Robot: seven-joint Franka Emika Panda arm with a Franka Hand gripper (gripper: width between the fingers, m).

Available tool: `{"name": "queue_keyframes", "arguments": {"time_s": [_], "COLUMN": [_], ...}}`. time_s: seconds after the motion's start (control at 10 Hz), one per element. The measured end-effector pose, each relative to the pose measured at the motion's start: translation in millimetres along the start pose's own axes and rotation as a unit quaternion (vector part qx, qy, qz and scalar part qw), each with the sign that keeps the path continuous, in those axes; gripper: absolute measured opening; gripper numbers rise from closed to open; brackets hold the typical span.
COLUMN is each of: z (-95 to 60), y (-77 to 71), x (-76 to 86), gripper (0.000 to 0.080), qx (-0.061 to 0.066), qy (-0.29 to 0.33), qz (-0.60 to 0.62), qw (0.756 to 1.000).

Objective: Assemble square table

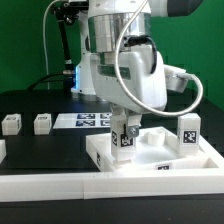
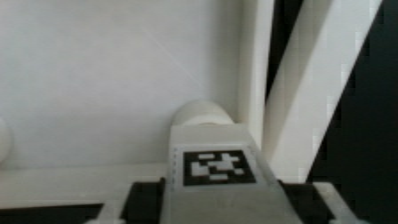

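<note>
1 tagged leg post (image 1: pixel 126 140) in gripper (image 1: pixel 124 133), low over white slab (image 1: pixel 140 172)

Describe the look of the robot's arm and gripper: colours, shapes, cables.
The arm has glossy white, rounded casings, with black sections at its top. A grey cable loops down its front in a wide curve. The wrist ends in a boxy white housing, and the gripper below has two short fingers. No markings on the arm are readable.

On the worktop (image 1: pixel 45 155), black, the marker board (image 1: pixel 82 121) lay flat near the back, its end toward the exterior view's right hidden. A green backdrop (image 1: pixel 20 60) stood behind.
</note>
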State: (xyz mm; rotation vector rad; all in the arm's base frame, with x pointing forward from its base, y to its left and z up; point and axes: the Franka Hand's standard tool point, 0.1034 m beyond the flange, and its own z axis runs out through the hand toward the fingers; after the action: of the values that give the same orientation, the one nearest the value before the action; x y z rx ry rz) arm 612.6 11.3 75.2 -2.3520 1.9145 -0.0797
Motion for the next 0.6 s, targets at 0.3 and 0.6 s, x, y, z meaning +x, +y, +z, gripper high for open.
{"name": "queue_keyframes", "arguments": {"time_s": [0.3,0.6], "z": [0.2,-0.3], "y": [0.1,-0.4], "x": [-0.7,-1.0], "gripper": [0.0368,0.0618], "qx": [-0.001,-0.003], "qy": [-0.002,-0.003], "qz": [0.005,-0.059], "qw": [1.000,0.998]}}
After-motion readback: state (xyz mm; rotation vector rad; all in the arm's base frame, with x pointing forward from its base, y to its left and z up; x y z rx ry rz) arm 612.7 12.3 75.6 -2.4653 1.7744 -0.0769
